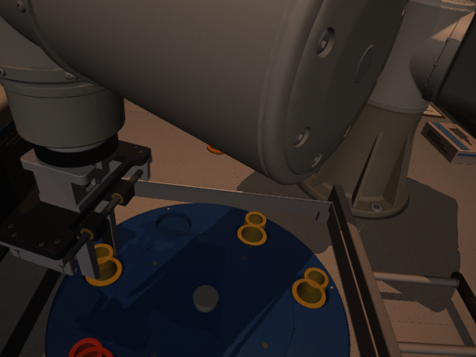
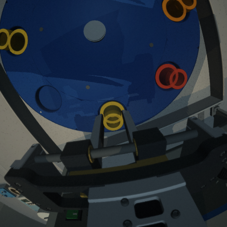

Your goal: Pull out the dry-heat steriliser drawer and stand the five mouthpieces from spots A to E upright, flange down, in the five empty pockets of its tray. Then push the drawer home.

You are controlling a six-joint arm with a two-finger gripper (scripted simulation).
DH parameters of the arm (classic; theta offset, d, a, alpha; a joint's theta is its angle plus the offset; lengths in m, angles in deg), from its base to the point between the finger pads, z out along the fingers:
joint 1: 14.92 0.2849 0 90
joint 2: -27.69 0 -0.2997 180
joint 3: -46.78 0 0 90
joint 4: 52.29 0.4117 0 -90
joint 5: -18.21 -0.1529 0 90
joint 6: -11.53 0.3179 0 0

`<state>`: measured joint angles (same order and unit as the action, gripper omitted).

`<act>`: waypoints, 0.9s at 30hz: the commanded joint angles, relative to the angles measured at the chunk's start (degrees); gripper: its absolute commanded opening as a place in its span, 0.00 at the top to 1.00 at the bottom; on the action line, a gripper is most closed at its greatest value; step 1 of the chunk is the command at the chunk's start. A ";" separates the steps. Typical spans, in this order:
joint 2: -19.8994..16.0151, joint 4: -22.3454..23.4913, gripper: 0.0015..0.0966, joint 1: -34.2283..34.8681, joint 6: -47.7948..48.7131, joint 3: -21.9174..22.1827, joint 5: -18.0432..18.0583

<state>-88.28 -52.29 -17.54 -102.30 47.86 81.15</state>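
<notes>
A yellow mouthpiece (image 1: pixel 103 265) (image 2: pixel 112 116) stands upright, flange down, in a pocket at the left rim of the round blue tray (image 1: pixel 200 284) (image 2: pixel 100 58), gripped by my closed gripper (image 1: pixel 100 265) (image 2: pixel 112 119). Two more yellow mouthpieces (image 1: pixel 252 229) (image 1: pixel 310 289) stand in pockets at the tray's back and right. A red mouthpiece (image 1: pixel 89 349) (image 2: pixel 170 76) stands in a front pocket. One pocket (image 1: pixel 173 223) (image 2: pixel 49 98) at the tray's back left is empty. An orange mouthpiece (image 1: pixel 214 149) lies on the table behind the drawer, mostly hidden by my arm.
The drawer's grey frame (image 1: pixel 346 246) runs along the tray's back and right sides. A grey knob (image 1: pixel 205 298) sits at the tray's centre. My arm's base (image 1: pixel 369 161) stands behind the drawer's corner. A small box (image 1: pixel 450 142) lies at the far right.
</notes>
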 commanded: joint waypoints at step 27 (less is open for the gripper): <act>1.28 -0.02 0.52 0.00 0.00 -0.66 1.85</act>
<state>-87.04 -52.29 -17.54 -102.30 47.26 83.02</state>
